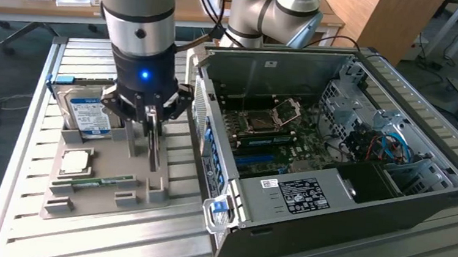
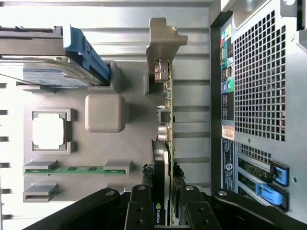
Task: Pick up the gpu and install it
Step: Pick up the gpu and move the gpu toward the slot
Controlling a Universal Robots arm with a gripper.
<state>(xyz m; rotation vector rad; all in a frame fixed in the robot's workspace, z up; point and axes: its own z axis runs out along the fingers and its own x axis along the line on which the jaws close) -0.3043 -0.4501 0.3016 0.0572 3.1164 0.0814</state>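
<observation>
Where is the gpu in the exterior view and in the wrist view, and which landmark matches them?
Exterior view: the gpu hangs on edge in the gripper, above the grey holder, at the exterior view's left of the open case.
Wrist view: the gpu runs edge-on between holder and case, one end at the gripper.
Shared landmark: the square silver chip in the holder.

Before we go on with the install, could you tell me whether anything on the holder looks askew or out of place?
Nothing stands out. The gpu hangs upright, lifted out of its slot of the grey holder, with the tool closed on it. The hard drive, processor and RAM stick sit square in theirs.
</observation>
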